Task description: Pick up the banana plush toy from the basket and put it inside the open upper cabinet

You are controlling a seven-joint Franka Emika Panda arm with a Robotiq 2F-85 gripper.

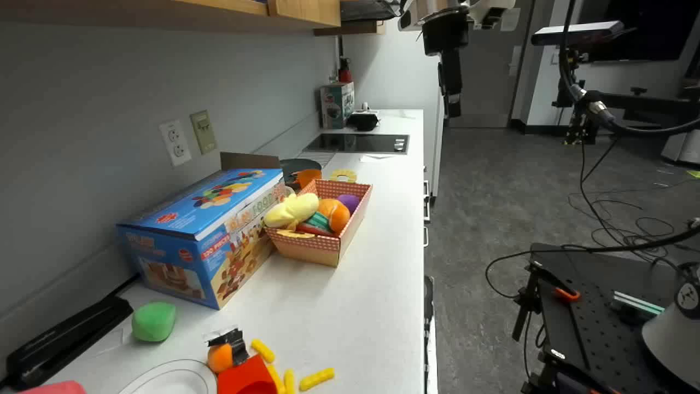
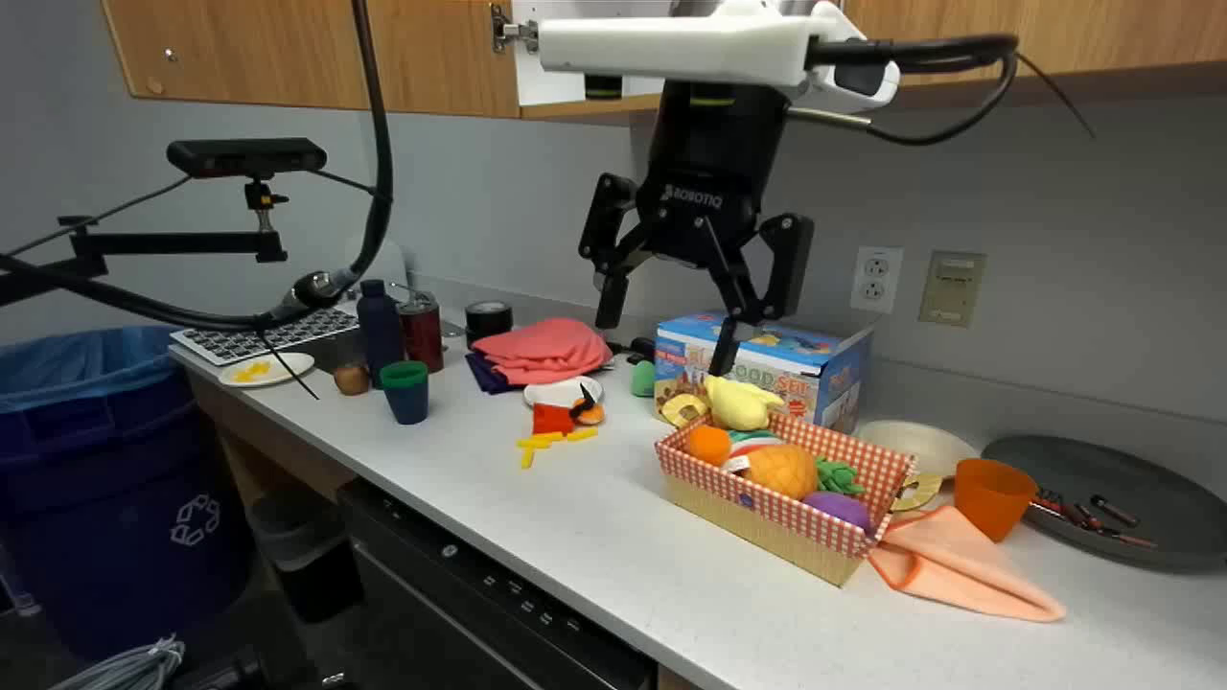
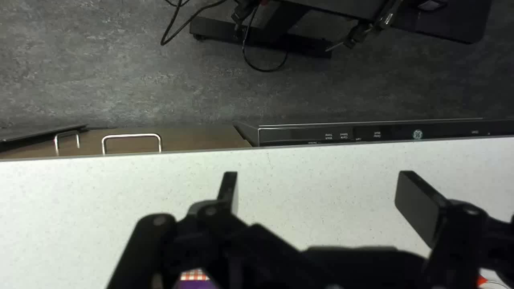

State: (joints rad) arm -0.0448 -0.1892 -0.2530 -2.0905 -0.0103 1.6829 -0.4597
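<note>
At far left in an exterior view, you see a smooth blue bin (image 2: 105, 517) with a crinkled liner (image 2: 81, 374); higher up, a wood-grain door (image 2: 316, 57) is swung open and the upper cabinet (image 2: 561, 90) shows a pale interior. On the speckled white desk (image 2: 585, 508) sit a slim dark-blue bottle (image 2: 380, 331), then stubby yellow sticks (image 2: 534, 443) near a rumpled coral cloth (image 2: 546, 350). Your gripper (image 2: 668, 331) hangs well above, its black jaws wide apart. Right of it, the plump, pale-yellow banana plush toy (image 2: 740, 403) rests in the left end of the oblong checked basket (image 2: 767, 517), bulging above the rim, with a quilted pineapple (image 2: 784, 470) and round purple plush (image 2: 839, 508). Beyond come a tapered orange cup (image 2: 992, 498) and a broad dark dish (image 2: 1078, 467).
</note>
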